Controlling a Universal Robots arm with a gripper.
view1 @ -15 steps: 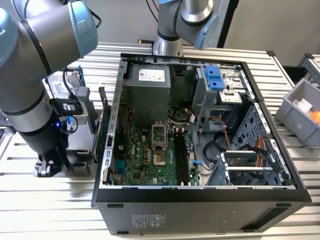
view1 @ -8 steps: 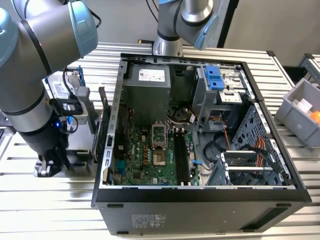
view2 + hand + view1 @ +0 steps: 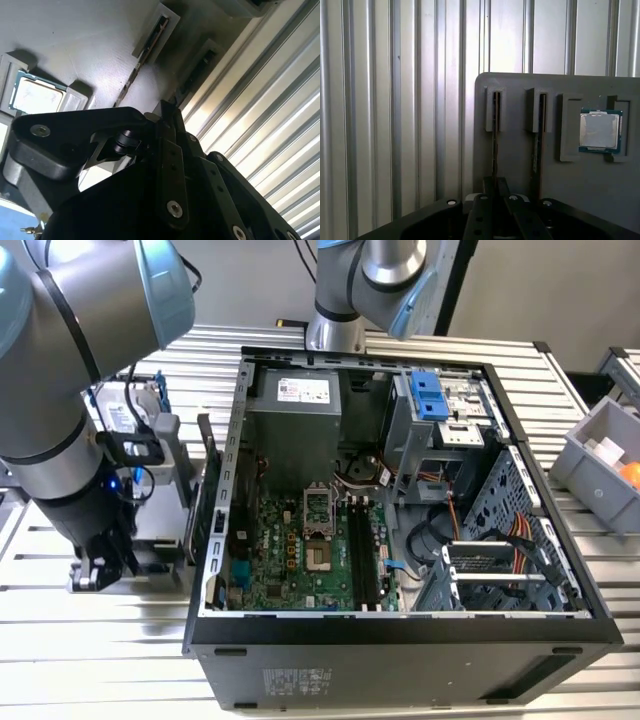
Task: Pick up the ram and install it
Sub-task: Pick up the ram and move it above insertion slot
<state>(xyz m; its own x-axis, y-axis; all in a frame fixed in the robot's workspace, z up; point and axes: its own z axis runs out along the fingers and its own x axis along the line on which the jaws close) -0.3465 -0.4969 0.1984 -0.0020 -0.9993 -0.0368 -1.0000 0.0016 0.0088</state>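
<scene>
In both wrist views the ram (image 3: 495, 135) (image 3: 141, 56) is a thin dark stick standing on edge in a slot of a grey holder plate (image 3: 520, 175). My gripper (image 3: 495, 186) (image 3: 167, 119) sits at the stick's near end, and its fingers are shut on the ram, which still stands in its slot. In the exterior view my gripper (image 3: 100, 568) hangs low over the holder plate, at the exterior view's left of the open computer case (image 3: 400, 640). The long black memory slots (image 3: 365, 552) on the green motherboard (image 3: 290, 550) are bare.
A second thin stick (image 3: 538, 142) stands in the neighbouring slot, and a processor chip (image 3: 600, 131) lies beside it on the plate. A second arm (image 3: 360, 290) stands behind the case. A grey bin (image 3: 600, 465) is at the exterior view's right. Ribbed metal tabletop (image 3: 380, 125) surrounds everything.
</scene>
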